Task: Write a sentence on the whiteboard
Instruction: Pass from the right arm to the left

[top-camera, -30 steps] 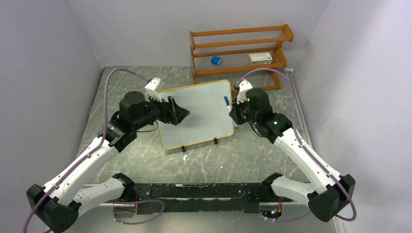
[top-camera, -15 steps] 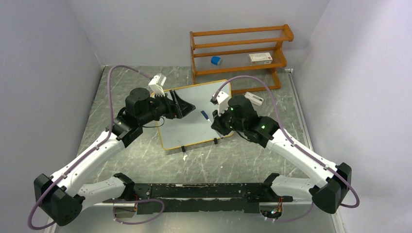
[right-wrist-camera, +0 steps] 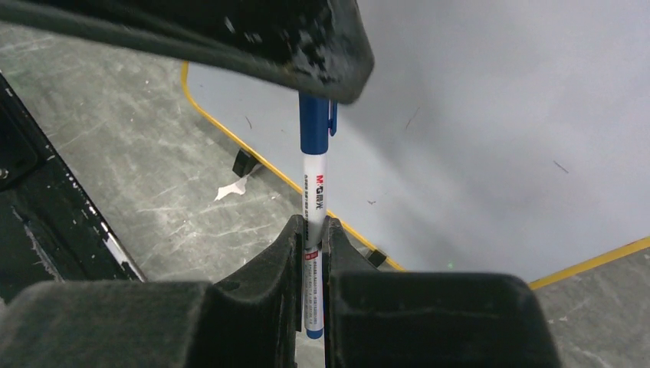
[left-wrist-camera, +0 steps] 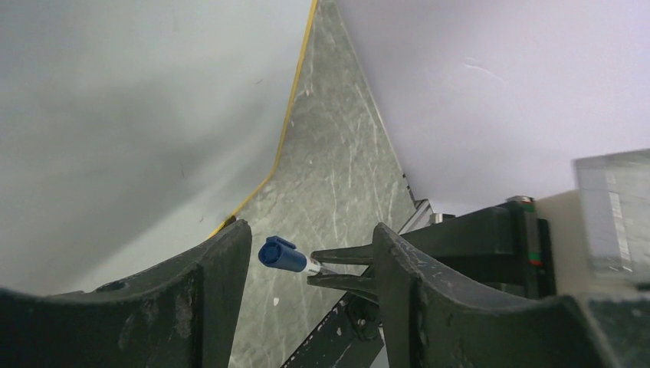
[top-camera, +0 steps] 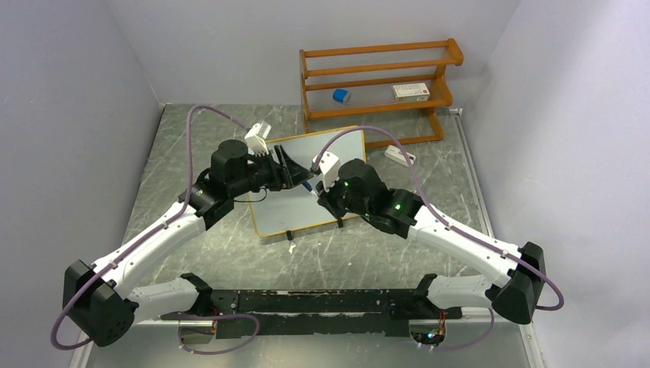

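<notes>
The tabletop (top-camera: 383,253) is a grey-green surface with pale veins like marble. Three plain walls close it in: a back wall (top-camera: 230,46), a left wall (top-camera: 69,115) and a right wall (top-camera: 559,115), all pale lilac-grey. At the far side, against the back wall, stands an orange wooden shelf rack (top-camera: 368,82) with open rails. A small blue thing (top-camera: 340,96) and a white box (top-camera: 411,91) rest on its lower shelf. A flat white piece (top-camera: 400,156) lies on the tabletop near the rack. The light is soft and even.
</notes>
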You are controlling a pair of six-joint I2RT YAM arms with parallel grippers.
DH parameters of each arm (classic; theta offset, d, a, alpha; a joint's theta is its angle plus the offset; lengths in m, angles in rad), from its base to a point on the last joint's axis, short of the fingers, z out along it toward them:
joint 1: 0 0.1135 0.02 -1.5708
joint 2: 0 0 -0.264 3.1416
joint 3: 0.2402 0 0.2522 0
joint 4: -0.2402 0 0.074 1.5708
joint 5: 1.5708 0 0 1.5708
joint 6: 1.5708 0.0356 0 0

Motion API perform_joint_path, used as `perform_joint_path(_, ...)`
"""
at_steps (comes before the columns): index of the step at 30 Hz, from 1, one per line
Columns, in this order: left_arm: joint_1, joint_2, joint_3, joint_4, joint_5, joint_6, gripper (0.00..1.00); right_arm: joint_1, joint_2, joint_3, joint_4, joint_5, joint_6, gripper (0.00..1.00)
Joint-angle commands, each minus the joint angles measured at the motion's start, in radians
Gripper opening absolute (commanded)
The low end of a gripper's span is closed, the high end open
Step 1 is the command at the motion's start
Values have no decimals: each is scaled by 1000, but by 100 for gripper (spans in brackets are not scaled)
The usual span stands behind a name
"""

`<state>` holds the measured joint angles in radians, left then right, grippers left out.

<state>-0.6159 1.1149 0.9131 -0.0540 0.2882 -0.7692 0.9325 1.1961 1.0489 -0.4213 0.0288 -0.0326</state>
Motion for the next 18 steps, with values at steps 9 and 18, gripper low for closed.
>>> perform_joint_path(9, -29, -1, -12, -69, -75, -26, 56, 59, -5, 22, 110, 135, -50, 0)
perform_joint_path(18, -33, 8, -34, -8, -56, -79, 37, 76, 10, 12, 134, 154, -61, 0)
